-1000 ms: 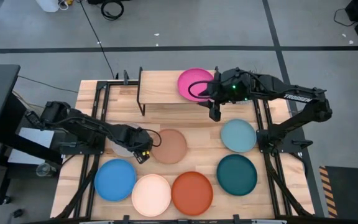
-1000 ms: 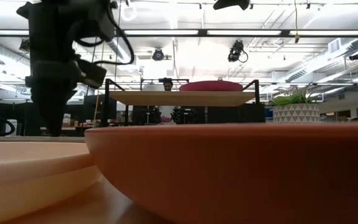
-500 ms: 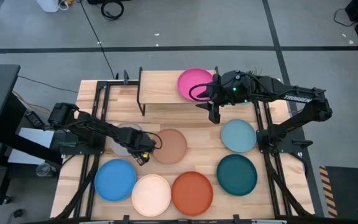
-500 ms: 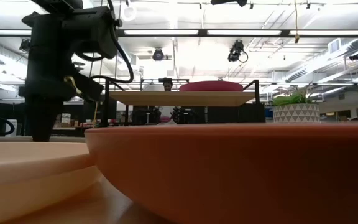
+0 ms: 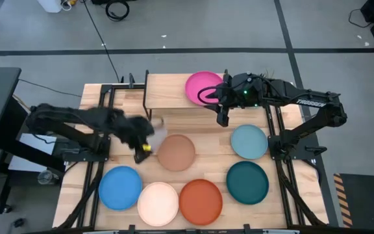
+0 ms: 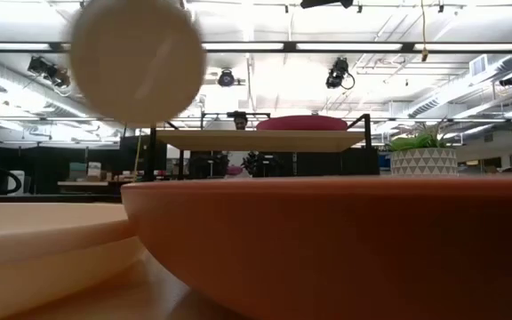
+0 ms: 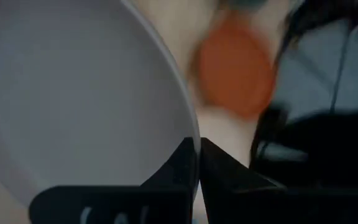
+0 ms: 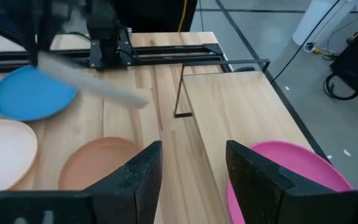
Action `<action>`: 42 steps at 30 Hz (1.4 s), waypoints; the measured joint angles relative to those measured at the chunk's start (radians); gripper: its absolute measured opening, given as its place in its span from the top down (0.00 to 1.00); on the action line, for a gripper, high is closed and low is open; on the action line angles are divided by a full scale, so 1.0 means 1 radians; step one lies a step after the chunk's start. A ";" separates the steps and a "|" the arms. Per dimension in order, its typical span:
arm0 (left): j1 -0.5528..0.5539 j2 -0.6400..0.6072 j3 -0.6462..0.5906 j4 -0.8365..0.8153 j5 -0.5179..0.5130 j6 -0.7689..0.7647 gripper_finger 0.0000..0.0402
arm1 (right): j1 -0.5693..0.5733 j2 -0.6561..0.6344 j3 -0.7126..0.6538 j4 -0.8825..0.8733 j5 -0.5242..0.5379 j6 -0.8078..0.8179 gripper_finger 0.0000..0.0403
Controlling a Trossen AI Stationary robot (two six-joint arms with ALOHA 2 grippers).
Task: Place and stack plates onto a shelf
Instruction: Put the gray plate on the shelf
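My left gripper [image 7: 198, 163] is shut on the grey plate [image 7: 73, 93], which shows blurred above the table's left middle [image 5: 153, 123] and as a round disc high in the low view [image 6: 136, 58]. The magenta plate [image 5: 203, 88] lies on the right half of the shelf [image 5: 171, 91]. My right gripper [image 8: 191, 180] stands open just in front of the shelf's right end, beside the magenta plate [image 8: 291, 180], with nothing between its fingers. My left gripper pinches the grey plate's rim [image 7: 190, 134] between its two fingers. The plate is lifted clear of the table. It is tipped steeply, with its round face toward the table's near edge [image 6: 136, 58].
On the table lie the tan-peach plate [image 5: 176, 151], pale blue plate [image 5: 249, 141], dark teal plate [image 5: 247, 182], orange plate [image 5: 200, 201], cream plate [image 5: 158, 203] and bright blue plate [image 5: 120, 188]. The shelf's left half [image 5: 164, 94] is bare wood.
My left gripper has risen fast from the table and gone toward the far edge, taking the grey plate with it. The plate lay flat left of the tan-peach plate; now it is lifted clear and tipped up on edge.
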 joint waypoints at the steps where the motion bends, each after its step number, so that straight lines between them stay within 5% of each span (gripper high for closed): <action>1: 0.020 -0.009 0.043 -0.006 -0.053 0.030 0.96 | 0.000 0.000 0.000 0.007 0.001 0.002 0.55; 7: 0.203 0.044 0.287 -0.042 -0.253 0.315 0.96 | 0.000 0.000 0.000 0.057 0.016 0.008 0.55; 14: 0.418 0.267 0.524 -0.219 -0.192 0.634 0.96 | -0.004 -0.001 0.000 0.094 0.027 0.013 0.55; 20: 0.476 0.438 0.559 -0.428 -0.196 0.948 0.96 | -0.003 -0.004 0.000 0.092 0.037 0.061 0.55; 25: 0.452 0.548 0.560 -0.581 -0.318 1.194 0.96 | -0.003 -0.004 0.000 0.092 0.043 0.074 0.55; 42: 0.443 0.656 0.561 -0.510 -0.347 1.226 0.95 | 0.022 -0.004 0.000 0.118 0.044 0.091 0.55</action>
